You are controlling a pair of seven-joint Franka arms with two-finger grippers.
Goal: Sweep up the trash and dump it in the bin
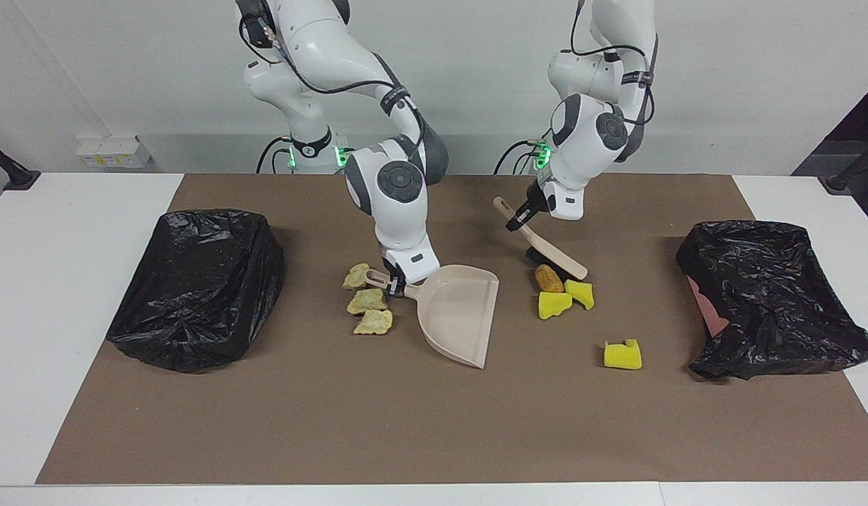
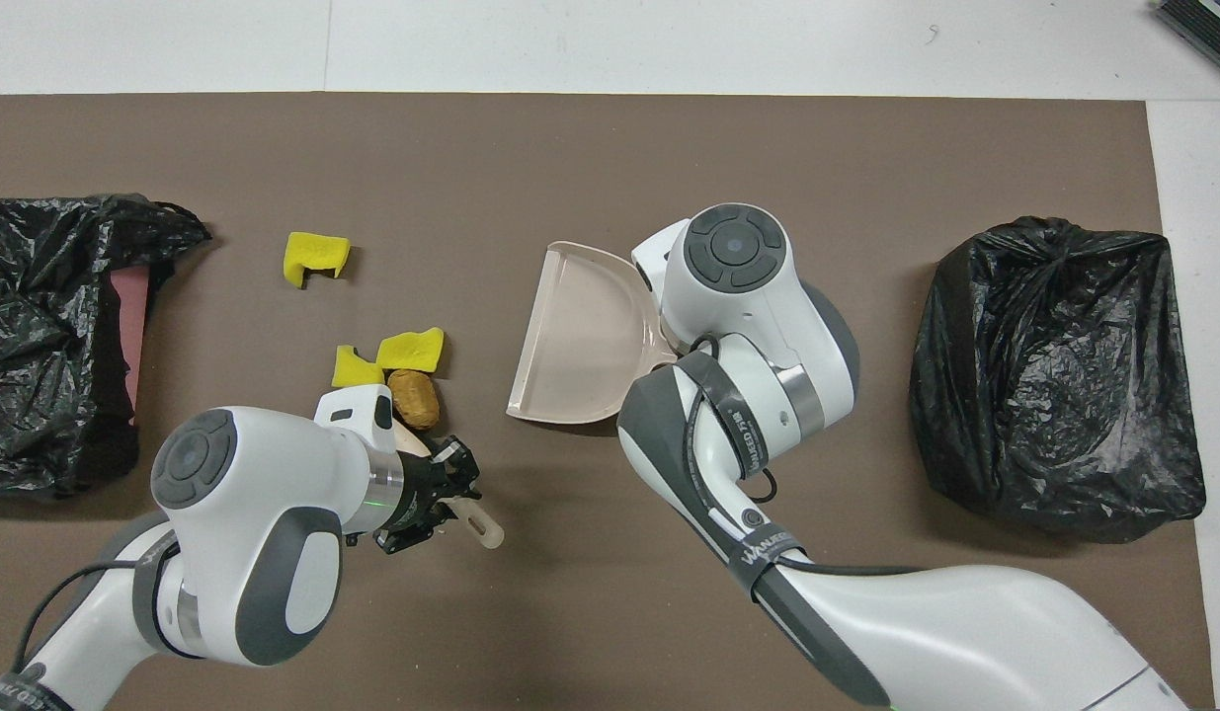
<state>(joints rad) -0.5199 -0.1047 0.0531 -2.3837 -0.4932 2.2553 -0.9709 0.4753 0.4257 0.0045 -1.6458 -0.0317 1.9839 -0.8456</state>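
Two grippers grip tools: left gripper (image 1: 519, 223) clamps the beige wooden brush (image 1: 546, 242) (bristles touching the orange-brown lump (image 1: 548, 278), brush at its 12 o'clock in the facing view); right gripper (image 1: 398, 287) holds the beige plastic dustpan (image 1: 456, 316).

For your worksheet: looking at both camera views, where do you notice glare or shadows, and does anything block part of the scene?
Facing view: the black bag at the right arm's end shows speckled glare; the dustpan casts a soft shadow on the brown mat. Overhead view: the right arm hides the beige lumps beside the dustpan handle, and the left arm covers most of the brush.
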